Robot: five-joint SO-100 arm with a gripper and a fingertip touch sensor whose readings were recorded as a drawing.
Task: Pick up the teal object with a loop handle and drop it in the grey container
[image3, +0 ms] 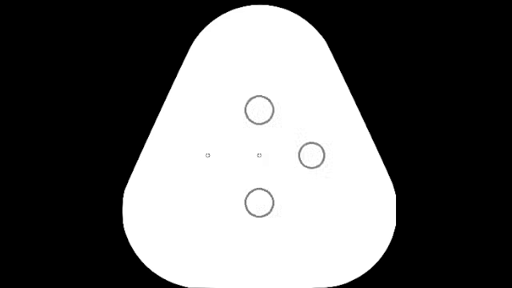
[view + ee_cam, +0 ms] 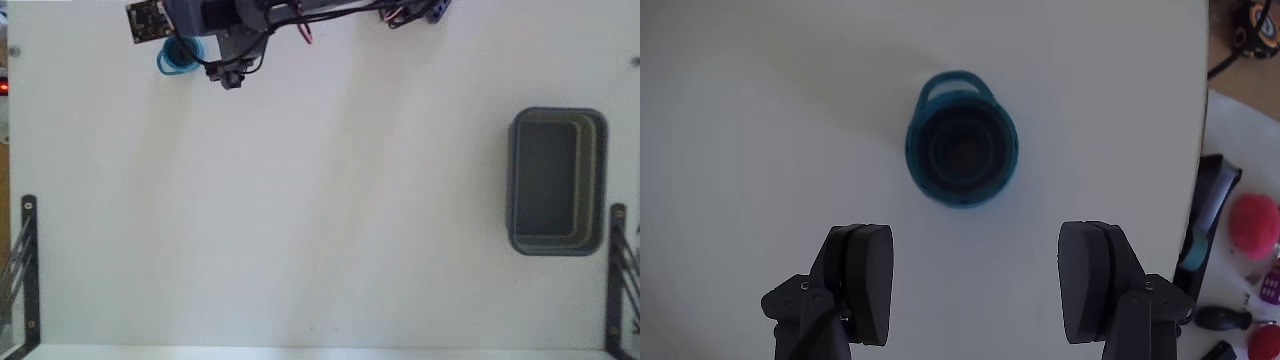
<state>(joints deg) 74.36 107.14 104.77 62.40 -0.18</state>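
Note:
The teal object with a loop handle (image 2: 961, 143) sits on the white table, a small round cup with a dark hollow centre, its loop pointing toward the top of the wrist view. My gripper (image 2: 976, 272) hangs above and just short of it, open, with its two dark fingers (image 2: 865, 280) spread wide and nothing between them. In the fixed view the cup (image 2: 178, 58) lies at the top left, partly covered by the arm. The grey container (image 2: 557, 181) stands far off at the right side of that view.
The arm's body and cables (image 2: 240, 30) run along the top edge of the fixed view. Black brackets (image 2: 28, 250) stand at the table's left and right lower edges. In the wrist view the table edge (image 2: 1202, 150) is at right, with red and dark clutter (image 2: 1252, 225) beyond.

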